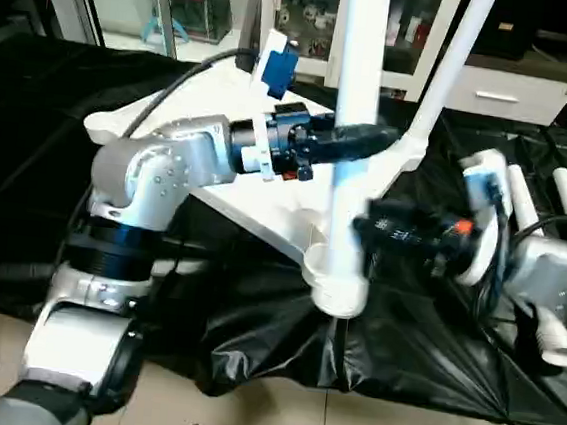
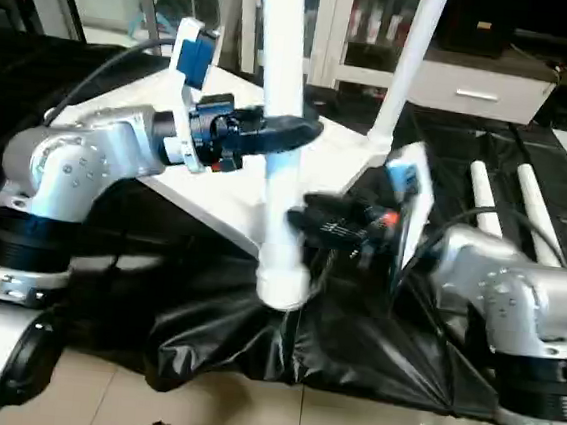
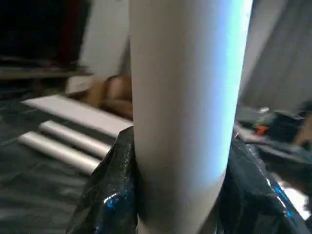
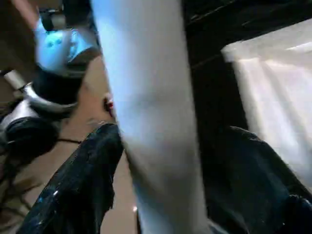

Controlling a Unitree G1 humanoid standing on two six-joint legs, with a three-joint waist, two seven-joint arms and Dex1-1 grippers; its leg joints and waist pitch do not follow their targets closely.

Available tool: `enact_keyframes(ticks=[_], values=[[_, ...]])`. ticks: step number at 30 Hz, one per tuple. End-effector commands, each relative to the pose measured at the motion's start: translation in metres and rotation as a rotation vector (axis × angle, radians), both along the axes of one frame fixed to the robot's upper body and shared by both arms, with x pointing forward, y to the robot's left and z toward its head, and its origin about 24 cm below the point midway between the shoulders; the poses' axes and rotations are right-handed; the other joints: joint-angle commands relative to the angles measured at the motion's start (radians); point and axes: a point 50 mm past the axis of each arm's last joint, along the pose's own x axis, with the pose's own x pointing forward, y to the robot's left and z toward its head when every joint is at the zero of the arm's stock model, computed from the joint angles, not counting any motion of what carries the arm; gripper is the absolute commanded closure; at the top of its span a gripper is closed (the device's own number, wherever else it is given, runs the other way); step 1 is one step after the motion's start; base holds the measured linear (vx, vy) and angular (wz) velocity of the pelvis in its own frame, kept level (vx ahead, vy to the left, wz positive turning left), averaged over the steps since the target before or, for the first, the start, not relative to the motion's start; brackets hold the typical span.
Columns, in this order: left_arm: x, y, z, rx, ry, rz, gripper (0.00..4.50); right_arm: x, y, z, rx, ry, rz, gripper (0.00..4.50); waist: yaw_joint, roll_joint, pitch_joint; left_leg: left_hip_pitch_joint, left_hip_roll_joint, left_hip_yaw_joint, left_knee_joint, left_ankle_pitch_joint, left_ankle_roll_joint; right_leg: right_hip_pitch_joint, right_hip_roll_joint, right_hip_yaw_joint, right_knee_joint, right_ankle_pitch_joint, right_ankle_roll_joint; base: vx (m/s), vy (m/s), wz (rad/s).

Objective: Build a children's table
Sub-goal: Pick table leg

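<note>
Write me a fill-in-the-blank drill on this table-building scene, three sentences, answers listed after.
1. Both grippers are at the upright near leg, which is held in the air beside a corner socket of the white ____.
2. The left gripper meets that leg ____ than the right gripper does.
3. On the black cover beside the right arm lie ____ spare legs.

Answers: tabletop; higher; two
</note>
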Motion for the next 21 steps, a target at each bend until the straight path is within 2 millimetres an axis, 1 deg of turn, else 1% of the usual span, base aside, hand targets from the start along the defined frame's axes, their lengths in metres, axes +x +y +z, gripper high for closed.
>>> enact_keyframes(ticks=[1, 3, 5, 6, 8, 9, 12, 13, 15, 16, 21], values=[[-0.003, -0.002, 0.011, -0.05, -0.031, -0.074, 2.73, -0.001, 0.002, 0.006, -0.004, -0.013, 0.033, 1.14, 0.001, -0.025, -0.08, 0.019, 0.045, -0.02, -0.072, -0.153, 0.016, 0.054, -0.059, 0.038, -0.068, -0.277, -0.199, 0.0, 0.0, 0.0], [-0.003, 0.0, 0.013, -0.087, -0.022, -0.102, 2.73, -0.003, 0.003, 0.006, 0.006, -0.009, 0.06, 1.14, 0.0, -0.025, -0.079, 0.019, 0.042, -0.019, -0.071, -0.155, 0.022, 0.053, -0.058, 0.037, -0.071, -0.289, -0.193, 0.0, 0.0, 0.0], [-0.001, 0.0, 0.013, -0.095, -0.017, -0.112, 2.73, -0.006, 0.005, 0.008, 0.019, -0.002, 0.092, 1.14, 0.002, -0.025, -0.08, 0.018, 0.043, -0.02, -0.07, -0.15, 0.023, 0.053, -0.059, 0.037, -0.071, -0.297, -0.189, 0.0, 0.0, 0.0], [-0.001, 0.0, 0.013, -0.095, -0.017, -0.112, 2.73, -0.006, 0.005, 0.008, 0.019, -0.002, 0.092, 1.14, 0.001, -0.022, -0.081, 0.019, 0.043, -0.021, -0.07, -0.149, 0.022, 0.054, -0.059, 0.037, -0.071, -0.296, -0.189, 0.0, 0.0, 0.0], [-0.001, 0.0, 0.012, -0.092, -0.018, -0.134, 2.73, -0.008, 0.005, 0.008, 0.014, 0.007, 0.112, 1.14, 0.001, -0.02, -0.081, 0.02, 0.044, -0.021, -0.07, -0.148, 0.024, 0.052, -0.056, 0.037, -0.071, -0.287, -0.192, 0.0, 0.0, 0.0], [-0.001, 0.0, 0.012, -0.093, -0.019, -0.146, 2.73, -0.009, 0.005, 0.007, 0.011, 0.011, 0.118, 1.41, 0.001, -0.021, -0.081, 0.02, 0.045, -0.021, -0.071, -0.15, 0.022, 0.053, -0.057, 0.037, -0.069, -0.284, -0.194, 0.0, 0.0, 0.0], [-0.002, 0.0, 0.011, -0.094, -0.022, -0.166, 2.73, -0.01, 0.005, 0.006, 0.008, 0.018, 0.128, 1.52, 0.002, -0.021, -0.08, 0.02, 0.045, -0.021, -0.071, -0.149, 0.021, 0.054, -0.058, 0.038, -0.069, -0.278, -0.196, 0.0, 0.0, 0.0], [-0.002, 0.0, 0.011, -0.088, -0.024, -0.171, 2.73, -0.011, 0.006, 0.006, 0.009, 0.024, 0.137, 1.79, 0.002, -0.021, -0.081, 0.02, 0.045, -0.021, -0.071, -0.151, 0.02, 0.055, -0.058, 0.037, -0.069, -0.285, -0.196, 0.0, 0.0, 0.0], [-0.001, 0.0, 0.01, -0.082, -0.024, -0.17, 2.73, -0.012, 0.006, 0.006, 0.013, 0.032, 0.143, 1.79, 0.002, -0.021, -0.08, 0.02, 0.045, -0.021, -0.071, -0.158, 0.016, 0.054, -0.059, 0.037, -0.071, -0.298, -0.194, 0.0, 0.0, 0.0], [-0.001, 0.0, 0.01, -0.08, -0.025, -0.17, 2.73, -0.012, 0.006, 0.006, 0.015, 0.036, 0.143, 1.95, 0.002, -0.02, -0.08, 0.021, 0.045, -0.021, -0.072, -0.163, 0.015, 0.053, -0.059, 0.037, -0.073, -0.308, -0.191, 0.0, 0.0, 0.0], [0.0, 0.0, 0.009, -0.078, -0.024, -0.17, 2.73, -0.012, 0.007, 0.006, 0.018, 0.042, 0.148, 2.34, 0.002, -0.02, -0.082, 0.02, 0.046, -0.022, -0.071, -0.156, 0.011, 0.054, -0.059, 0.037, -0.069, -0.288, -0.194, 0.0, 0.0, 0.0]])
